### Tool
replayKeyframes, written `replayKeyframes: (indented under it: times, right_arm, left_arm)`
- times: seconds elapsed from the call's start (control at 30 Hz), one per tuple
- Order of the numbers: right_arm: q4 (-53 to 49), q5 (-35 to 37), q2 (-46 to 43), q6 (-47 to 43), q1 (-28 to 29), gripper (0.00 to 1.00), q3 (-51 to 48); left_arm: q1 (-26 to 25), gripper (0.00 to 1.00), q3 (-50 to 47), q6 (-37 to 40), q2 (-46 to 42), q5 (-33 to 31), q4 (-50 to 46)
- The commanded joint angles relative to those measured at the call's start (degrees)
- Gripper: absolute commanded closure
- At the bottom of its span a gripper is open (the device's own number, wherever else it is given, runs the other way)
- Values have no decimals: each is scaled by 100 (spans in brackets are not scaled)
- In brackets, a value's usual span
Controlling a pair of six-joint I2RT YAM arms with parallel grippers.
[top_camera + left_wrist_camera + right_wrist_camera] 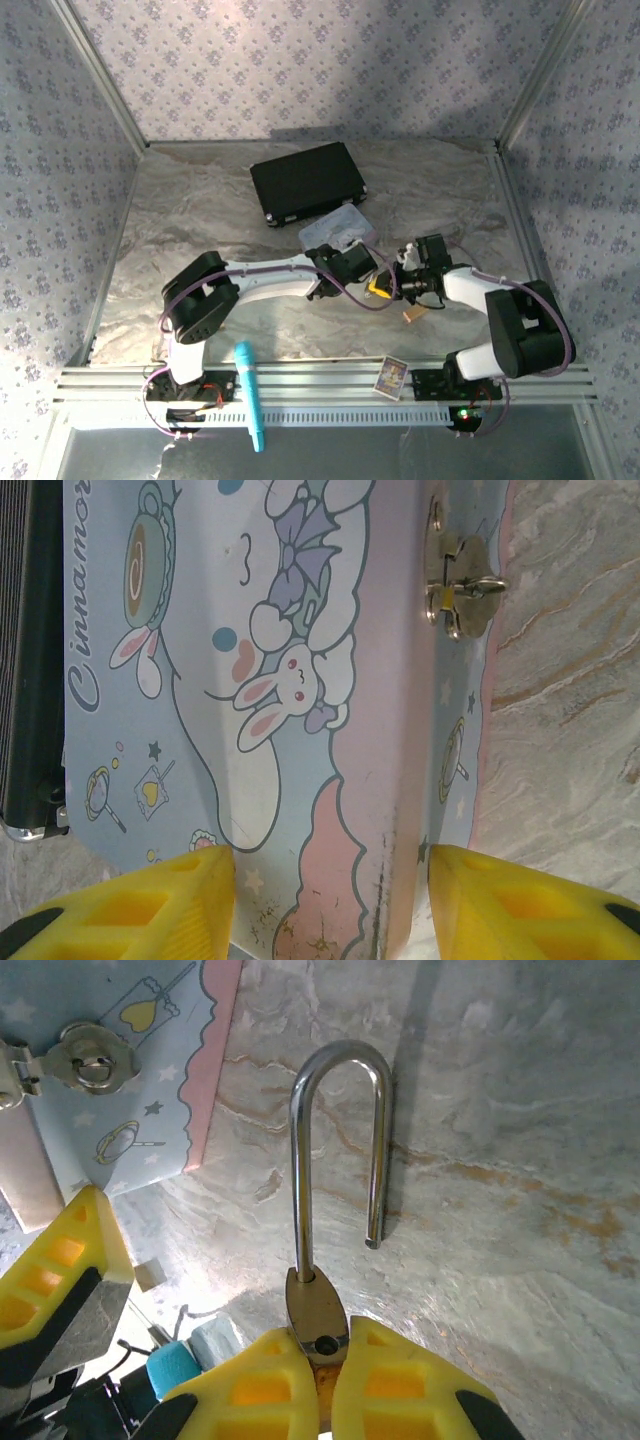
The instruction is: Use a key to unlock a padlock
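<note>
My right gripper [325,1365] is shut on the brass body of the padlock [318,1318]. Its silvery shackle [340,1110] sticks up out of the body, with its free end hanging clear of it above the marbled table. In the top view this gripper [404,272] sits mid-table, close to my left gripper [377,288]. My left gripper [330,880] is open, with its yellow fingers [175,900] spread over the lid and front edge of the pastel tin [300,680]. The key is hidden.
The tin's metal clasp [455,585] is on its front side. A black case [308,183] lies behind the tin [335,228]. A tan block [411,315] lies near the right arm. A teal pen [250,395] and a small card [392,377] rest on the front rail.
</note>
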Motion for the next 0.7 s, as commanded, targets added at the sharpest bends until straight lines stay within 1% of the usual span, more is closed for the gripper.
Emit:
replayKeyframes:
  times: [0.0, 0.27, 0.4, 0.53, 0.67]
  right_arm:
    - [-172, -66, 27, -208, -168, 100, -246]
    - [-482, -12, -39, -531, -483, 100, -542]
    - [-383, -230, -27, -526, -572, 100, -564]
    - [-443, -168, -178, -383, -274, 100, -163]
    - [-177, 3, -139, 48, 309, 100, 259]
  left_arm:
    - [152, 48, -360, -151, 408, 653, -692]
    - [152, 48, -342, -134, 445, 668, -651]
    - [160, 48, -325, -136, 496, 673, -630]
    - [161, 48, -268, -162, 523, 639, -638]
    - [209, 48, -338, -232, 374, 665, -515]
